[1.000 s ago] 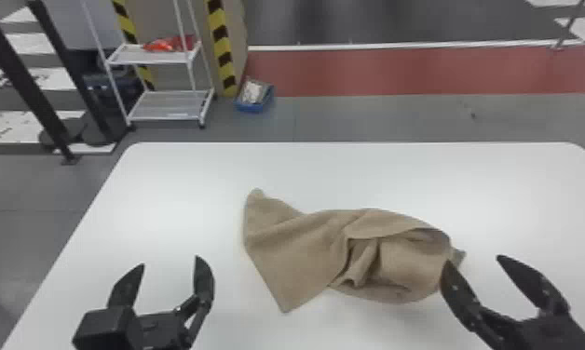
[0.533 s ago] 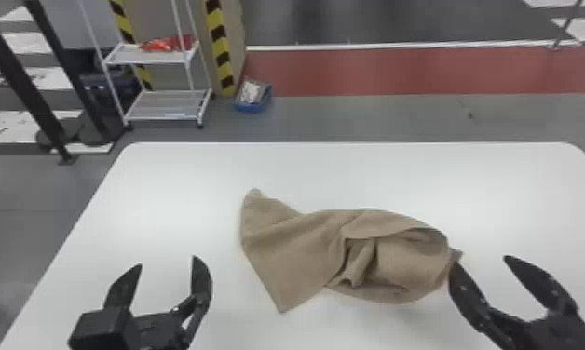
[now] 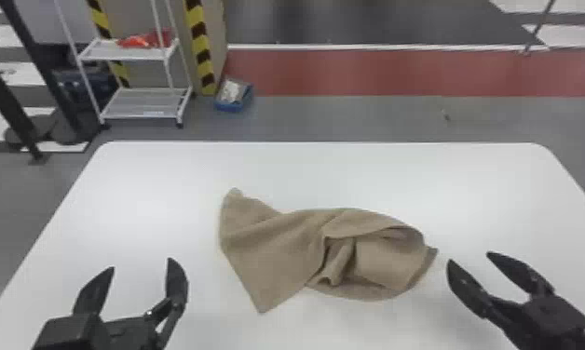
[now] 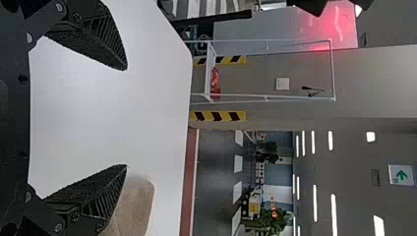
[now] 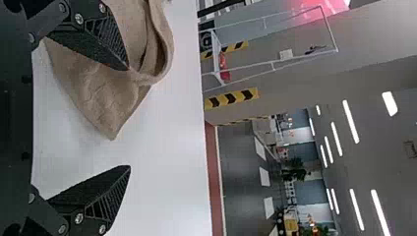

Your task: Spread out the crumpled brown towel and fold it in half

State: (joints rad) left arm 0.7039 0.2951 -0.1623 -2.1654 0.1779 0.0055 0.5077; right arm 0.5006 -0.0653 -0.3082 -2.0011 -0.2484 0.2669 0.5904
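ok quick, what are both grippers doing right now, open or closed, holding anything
Left gripper: open and empty, off to the left of the towel.
Right gripper: open and empty, just off the towel's right end.

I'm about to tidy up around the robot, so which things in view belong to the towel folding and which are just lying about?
For the job:
brown towel, crumpled
white table under it
left tool, open
right tool, open

Just about:
white rack
red item on its upper shelf
blue box on the floor
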